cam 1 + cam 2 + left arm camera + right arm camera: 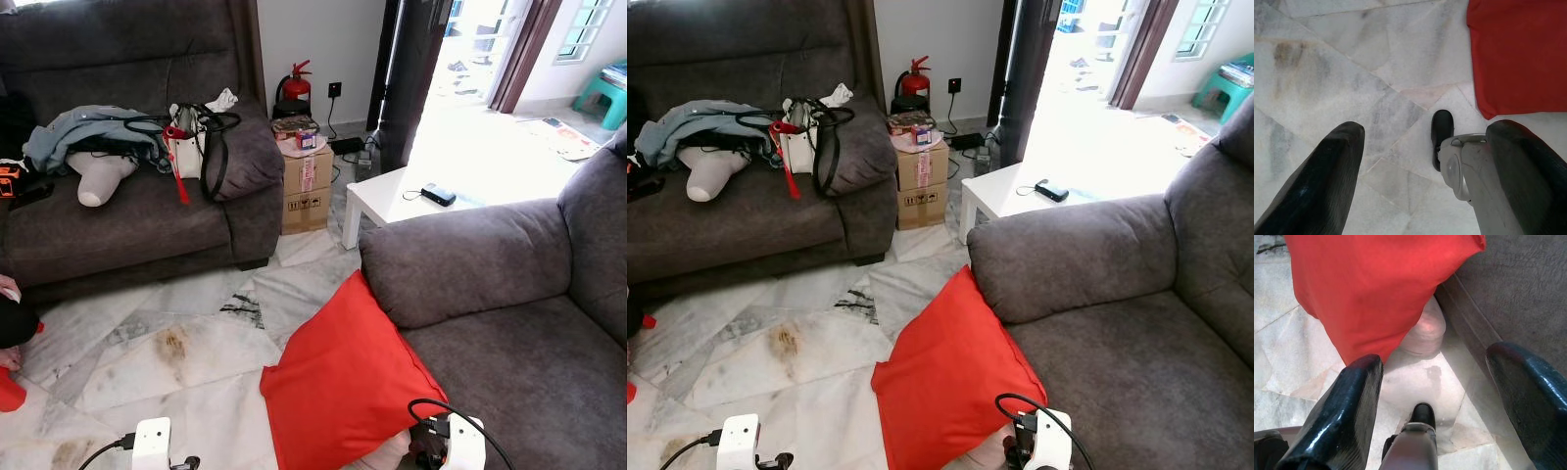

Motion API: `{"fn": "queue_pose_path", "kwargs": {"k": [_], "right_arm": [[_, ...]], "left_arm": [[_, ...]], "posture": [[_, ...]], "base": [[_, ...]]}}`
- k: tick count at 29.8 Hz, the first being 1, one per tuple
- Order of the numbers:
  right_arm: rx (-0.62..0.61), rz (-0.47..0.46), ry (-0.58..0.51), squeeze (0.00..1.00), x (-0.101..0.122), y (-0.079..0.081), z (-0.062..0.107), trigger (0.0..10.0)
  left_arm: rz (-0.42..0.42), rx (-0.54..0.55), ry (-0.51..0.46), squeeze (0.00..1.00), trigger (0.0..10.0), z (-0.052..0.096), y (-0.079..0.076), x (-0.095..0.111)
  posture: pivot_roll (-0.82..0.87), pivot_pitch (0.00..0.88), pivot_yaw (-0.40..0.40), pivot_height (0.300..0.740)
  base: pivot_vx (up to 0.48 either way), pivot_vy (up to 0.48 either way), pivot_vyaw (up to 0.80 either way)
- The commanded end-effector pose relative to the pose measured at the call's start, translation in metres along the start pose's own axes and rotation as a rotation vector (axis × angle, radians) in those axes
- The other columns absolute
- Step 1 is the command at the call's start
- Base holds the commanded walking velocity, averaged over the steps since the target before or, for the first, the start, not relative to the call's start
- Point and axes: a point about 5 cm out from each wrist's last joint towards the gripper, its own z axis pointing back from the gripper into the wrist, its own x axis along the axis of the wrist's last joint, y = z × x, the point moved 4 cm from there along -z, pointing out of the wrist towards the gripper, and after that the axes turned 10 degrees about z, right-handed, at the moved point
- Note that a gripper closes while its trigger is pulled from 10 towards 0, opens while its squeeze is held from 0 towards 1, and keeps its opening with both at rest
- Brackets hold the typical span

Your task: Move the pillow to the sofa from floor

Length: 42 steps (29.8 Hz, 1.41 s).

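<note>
A red pillow stands tilted on the marble floor, leaning against the front of the grey sofa on my right. In the right wrist view the red pillow lies just beyond my right gripper, whose black fingers are spread wide with nothing between them. My left gripper hangs open over bare floor, with the pillow's corner off to its side. Both wrists show at the bottom edge of the eye views, the right wrist below the pillow.
A second grey sofa at the left holds clothes, a bag and a white form. Cardboard boxes, a fire extinguisher and a white low table stand behind. Part of a person sits at the left edge.
</note>
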Motion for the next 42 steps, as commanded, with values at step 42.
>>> {"fn": "queue_pose_path", "kwargs": {"k": [42], "right_arm": [[-0.024,-0.024,-0.006,0.00,-0.0002,-0.0016,0.0002,10.0]], "left_arm": [[-0.004,-0.001,0.004,0.00,10.0,0.0002,0.0032,0.0002]], "posture": [[-0.06,0.000,-0.021,0.740]], "base": [[0.067,0.000,-0.06]]}}
